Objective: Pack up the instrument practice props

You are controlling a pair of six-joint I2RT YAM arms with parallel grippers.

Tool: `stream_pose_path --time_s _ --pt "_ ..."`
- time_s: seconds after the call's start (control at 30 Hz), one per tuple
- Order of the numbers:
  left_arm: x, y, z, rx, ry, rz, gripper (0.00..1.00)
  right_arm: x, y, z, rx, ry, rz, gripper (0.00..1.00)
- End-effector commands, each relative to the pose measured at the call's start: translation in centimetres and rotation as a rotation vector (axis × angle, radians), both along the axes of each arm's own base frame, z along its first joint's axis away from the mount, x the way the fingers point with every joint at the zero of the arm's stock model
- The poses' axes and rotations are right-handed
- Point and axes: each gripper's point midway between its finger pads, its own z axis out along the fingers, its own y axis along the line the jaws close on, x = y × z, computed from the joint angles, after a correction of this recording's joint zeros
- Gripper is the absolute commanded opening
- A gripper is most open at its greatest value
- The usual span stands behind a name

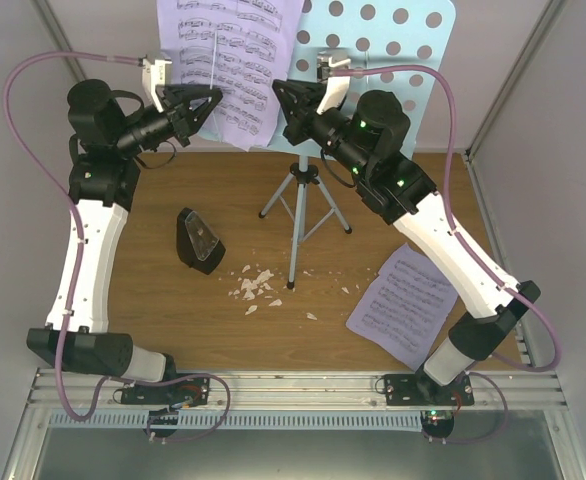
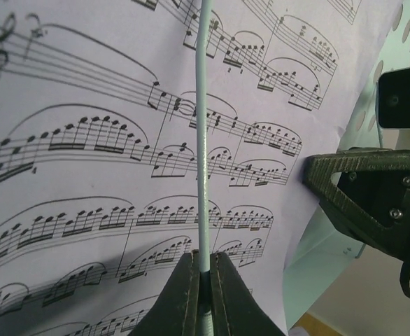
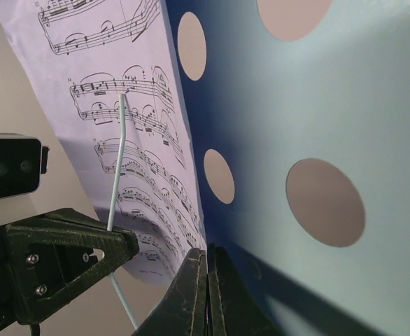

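The light blue music stand (image 1: 393,40) rises on its tripod (image 1: 295,205) at the back, its hole-dotted desk (image 3: 317,105) facing me. A lilac sheet-music page (image 1: 235,65) leans on the desk. My left gripper (image 2: 203,260) is shut on the stand's thin blue wire page holder (image 2: 202,140), which crosses the page (image 2: 86,175). My right gripper (image 3: 207,253) is shut on that page's lower right edge (image 3: 159,182), against the desk. A second lilac page (image 1: 408,300) lies flat at the right. The black pyramid metronome (image 1: 198,240) lies on the wood at the left.
Small white crumbs (image 1: 258,285) are scattered near the tripod's front leg. Grey walls close in on both sides, and a metal rail (image 1: 293,385) runs along the near edge. The two gripper heads sit close together in front of the desk.
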Motion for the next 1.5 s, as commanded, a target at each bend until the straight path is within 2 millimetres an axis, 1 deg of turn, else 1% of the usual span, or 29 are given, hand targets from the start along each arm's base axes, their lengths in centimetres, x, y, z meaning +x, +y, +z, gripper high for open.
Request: stream_pose_path --time_s 0.0,0.03,0.07,0.17,0.2,0.27,0.47,0.5,0.53,0.63,0.67,0.77,0.87,0.93,1.03,1.13,1.23,1.3,1.33,1.37,1.4,1.43,1.47 --pt "-1.0 0.2 1.1 -0.003 -0.062 0.003 0.0 -1.8 -1.4 2.8 0.069 -0.077 -0.007 0.0" --pt "-0.9 0.2 1.1 -0.003 -0.061 0.003 0.0 -2.5 -1.9 3.4 0.09 -0.097 0.001 0.01" --pt "-0.8 0.2 1.0 -0.003 -0.059 0.004 0.0 -3.0 -2.2 3.0 0.092 -0.096 0.008 0.01" --pt "-0.8 0.2 1.0 -0.003 -0.059 0.006 0.0 -5.5 -4.2 4.7 0.154 -0.16 0.026 0.0" --pt "-0.7 0.2 0.9 -0.003 -0.056 0.006 0.0 -6.8 -5.2 5.6 0.177 -0.187 0.032 0.01" --pt "-0.6 0.2 0.9 -0.004 -0.054 0.008 0.0 -8.3 -6.5 6.6 0.199 -0.217 0.036 0.0" --pt "-0.5 0.2 0.8 -0.008 -0.045 0.008 0.0 -11.4 -10.1 8.1 0.224 -0.28 -0.002 0.0" --pt "-0.6 0.2 0.8 -0.009 -0.045 0.008 0.02 -11.9 -10.6 8.1 0.222 -0.289 -0.009 0.01" --pt "-0.6 0.2 0.8 -0.009 -0.045 0.009 0.08 -12.3 -11.1 8.2 0.22 -0.295 -0.018 0.01" --pt "-0.7 0.3 1.0 -0.01 -0.048 0.016 0.35 -13.3 -12.5 8.0 0.205 -0.304 -0.043 0.0" --pt "-0.7 0.3 1.0 -0.01 -0.05 0.018 0.4 -13.7 -12.8 7.8 0.192 -0.306 -0.043 0.0" --pt "-1.3 0.4 1.2 -0.003 -0.054 0.021 0.63 -15.1 -13.2 7.0 0.153 -0.304 -0.014 0.0" --pt "-1.9 0.9 1.3 0.008 -0.065 0.065 0.82 -16.1 -13.3 5.6 0.09 -0.269 0.023 0.01" --pt "-2.8 1.4 1.3 0.011 -0.082 0.103 0.89 -16.6 -13.3 4.2 0.054 -0.239 0.043 0.0" --pt "-4.2 2.1 0.7 0.013 -0.101 0.159 0.96 -17.9 -13.6 2.2 0.022 -0.205 0.088 0.01" --pt "-5.7 2.6 -1.1 0.017 -0.08 0.187 0.98 -18.6 -13.1 -0.7 -0.016 -0.148 0.142 0.01" --pt "-7.2 2.4 -3.9 0.02 -0.038 0.165 0.99 -18.0 -12.6 -4.8 -0.06 -0.044 0.155 0.01" --pt "-8.7 1.9 -5.9 0.026 -0.021 0.12 0.99 -17.3 -12.2 -8.1 -0.09 0.047 0.151 0.0" --pt "-9.4 1.6 -7.0 0.027 -0.007 0.092 0.99 -17.0 -11.9 -9.9 -0.101 0.092 0.153 0.0" --pt "-10.0 1.3 -8.8 0.031 0.02 0.056 0.98 -16.7 -11.6 -11.8 -0.111 0.137 0.16 0.0" --pt "-10.7 0.9 -10.0 0.035 0.032 0.02 0.98 -16.5 -11.3 -13.4 -0.106 0.189 0.167 0.0" --pt "-11.3 0.5 -11.3 0.04 0.051 -0.017 0.98 -16.1 -10.8 -16.0 -0.115 0.245 0.171 0.0" --pt "-11.9 0.3 -12.7 0.045 0.076 -0.041 0.98 -15.9 -10.5 -18.0 -0.111 0.298 0.176 0.01"
